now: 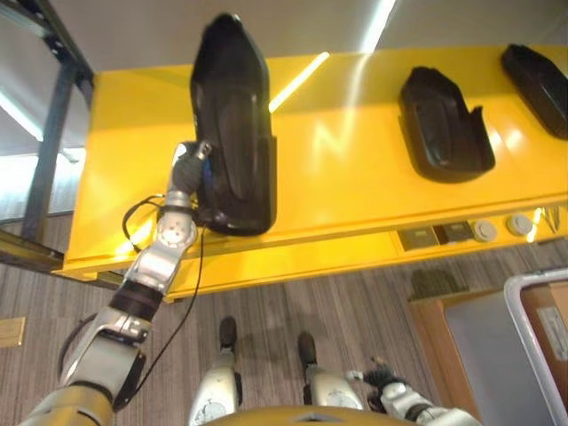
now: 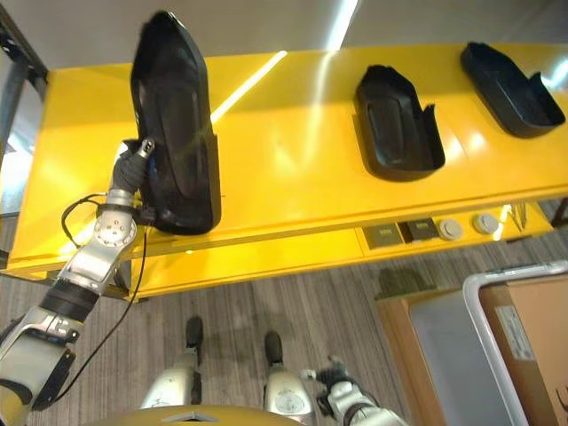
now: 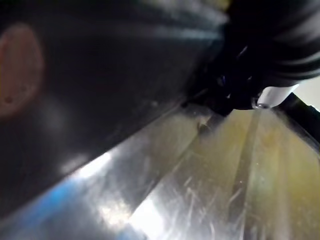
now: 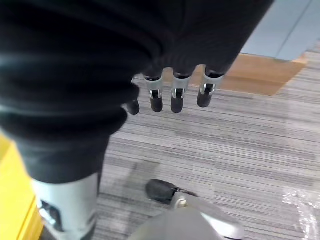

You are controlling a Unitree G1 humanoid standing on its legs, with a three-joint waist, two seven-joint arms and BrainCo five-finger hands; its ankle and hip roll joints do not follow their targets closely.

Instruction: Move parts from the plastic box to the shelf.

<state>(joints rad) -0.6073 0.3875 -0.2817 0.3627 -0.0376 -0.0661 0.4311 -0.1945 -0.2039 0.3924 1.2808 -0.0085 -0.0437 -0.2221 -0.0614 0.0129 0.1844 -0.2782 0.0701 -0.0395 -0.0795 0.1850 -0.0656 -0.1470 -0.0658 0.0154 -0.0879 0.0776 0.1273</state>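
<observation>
Yellow shelf holds three black plastic parts. The big part sits near the shelf's left end, with its wide end close to the front edge. The left hand is pressed against the left side of that part, near the front edge. It still grips the part and has not let go. It looks like the hand is setting the part down so it lies flat and does not slip off.

The second part lies in the middle of the shelf, and the third part lies by the right end. Both are well apart from the big one, so nothing blocks it.

The right hand hangs low over the floor with loose, straight fingers and holds nothing. The plastic box waits on the floor, below the shelf's right end.
</observation>
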